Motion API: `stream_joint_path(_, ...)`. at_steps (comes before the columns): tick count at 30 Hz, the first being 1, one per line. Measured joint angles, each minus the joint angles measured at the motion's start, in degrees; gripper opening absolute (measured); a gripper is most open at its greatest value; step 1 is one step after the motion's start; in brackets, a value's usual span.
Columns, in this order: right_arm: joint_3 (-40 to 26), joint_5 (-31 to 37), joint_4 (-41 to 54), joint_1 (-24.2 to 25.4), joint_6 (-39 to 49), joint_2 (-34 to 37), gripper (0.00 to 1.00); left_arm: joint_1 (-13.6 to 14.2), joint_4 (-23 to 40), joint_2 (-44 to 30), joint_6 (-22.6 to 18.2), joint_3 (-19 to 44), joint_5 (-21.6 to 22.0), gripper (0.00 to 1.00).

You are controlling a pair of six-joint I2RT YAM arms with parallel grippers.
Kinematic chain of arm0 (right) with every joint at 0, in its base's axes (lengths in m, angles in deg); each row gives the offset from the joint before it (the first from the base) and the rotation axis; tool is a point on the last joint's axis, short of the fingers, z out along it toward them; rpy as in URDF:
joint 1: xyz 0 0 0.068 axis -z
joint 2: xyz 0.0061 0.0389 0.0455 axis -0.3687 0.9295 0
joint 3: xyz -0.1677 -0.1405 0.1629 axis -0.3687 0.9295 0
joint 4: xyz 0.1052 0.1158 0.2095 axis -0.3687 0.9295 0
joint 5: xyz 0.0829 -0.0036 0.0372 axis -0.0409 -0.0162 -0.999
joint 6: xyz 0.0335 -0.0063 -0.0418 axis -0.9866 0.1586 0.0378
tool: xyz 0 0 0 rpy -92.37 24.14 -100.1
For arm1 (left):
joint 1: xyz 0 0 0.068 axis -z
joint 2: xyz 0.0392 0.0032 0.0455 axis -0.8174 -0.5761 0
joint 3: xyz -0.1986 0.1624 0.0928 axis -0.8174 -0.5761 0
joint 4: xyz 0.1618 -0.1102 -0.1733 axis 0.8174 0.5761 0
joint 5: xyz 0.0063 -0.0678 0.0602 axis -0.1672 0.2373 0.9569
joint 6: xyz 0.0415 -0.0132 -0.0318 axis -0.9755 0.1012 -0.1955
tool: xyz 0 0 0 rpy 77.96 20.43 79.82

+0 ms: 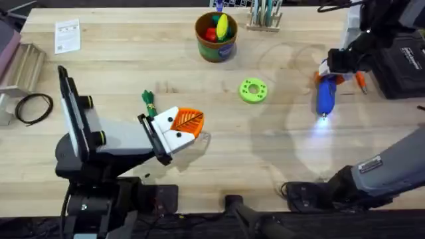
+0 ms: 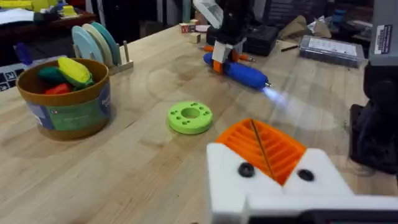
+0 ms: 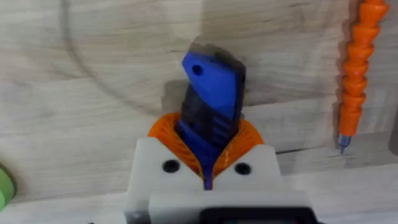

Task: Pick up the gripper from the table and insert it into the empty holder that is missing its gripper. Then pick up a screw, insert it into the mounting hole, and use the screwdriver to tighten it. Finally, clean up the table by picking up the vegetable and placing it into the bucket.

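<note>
The round olive-green bucket [image 1: 216,38] with a brown-orange rim holds red, yellow and green toys, well beyond the left pincer [image 1: 178,130], whose state I cannot tell. The right pincer [image 3: 207,163] is clenched on the chunky bright-blue powered screwdriver [image 1: 325,97]. The thin dark-green toy vegetable [image 1: 148,101] lies just beside the left pincer.

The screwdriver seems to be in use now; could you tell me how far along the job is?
Nothing is being inserted: the left gripper shows both orange pads. In hand: the right gripper clamps the screwdriver. Left: the vegetable, on the table outside the bucket.
</note>
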Motion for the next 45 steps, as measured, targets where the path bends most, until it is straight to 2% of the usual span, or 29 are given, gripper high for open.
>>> stream_joint_path(6,-2.67,-1.54,3.88,-1.99,0.1,-2.59,0.023,0.0,0.0,0.01,0.0,0.0,0.0,0.005)
stream_joint_path(13,-9.46,-2.38,5.82,-6.67,0.05,-13.44,0.023,0.0,0.0,0.02,0.0,0.0,0.0,0.005)
stream_joint_path(17,-12.03,-2.61,4.44,-10.23,-1.13,-19.55,0.023,0.0,0.0,-0.01,-0.01,0.0,0.0,0.005)
stream_joint_path(21,-12.93,-4.07,-0.9,-13.59,-3.58,-24.85,0.023,0.0,0.0,-0.01,-0.01,0.0,0.0,0.005)
stream_joint_path(25,-12.99,-10.93,-5.34,-15.51,-5.05,-29.83,0.023,0.0,0.0,-0.01,0.0,0.0,0.0,0.005)
stream_joint_path(28,-12.99,-18.71,-8.6,-15.95,-6.8,-32.91,0.023,0.0,0.0,-0.01,-0.02,0.0,0.0,0.005)
stream_joint_path(33,-12.76,-28.13,-13.82,-16.84,-8.77,-35.42,0.023,0.0,0.0,0.01,0.0,0.0,0.0,0.004)
stream_joint_path(38,-6.35,-33.74,-24.19,-19.65,-11.3,-36.7,0.023,0.0,0.0,-0.01,0.0,0.0,0.0,0.004)
stream_joint_path(45,9.33,-42.67,-53.73,-21.57,-20.11,-36.26,0.023,0.0,0.0,-0.01,0.0,0.0,0.0,0.004)
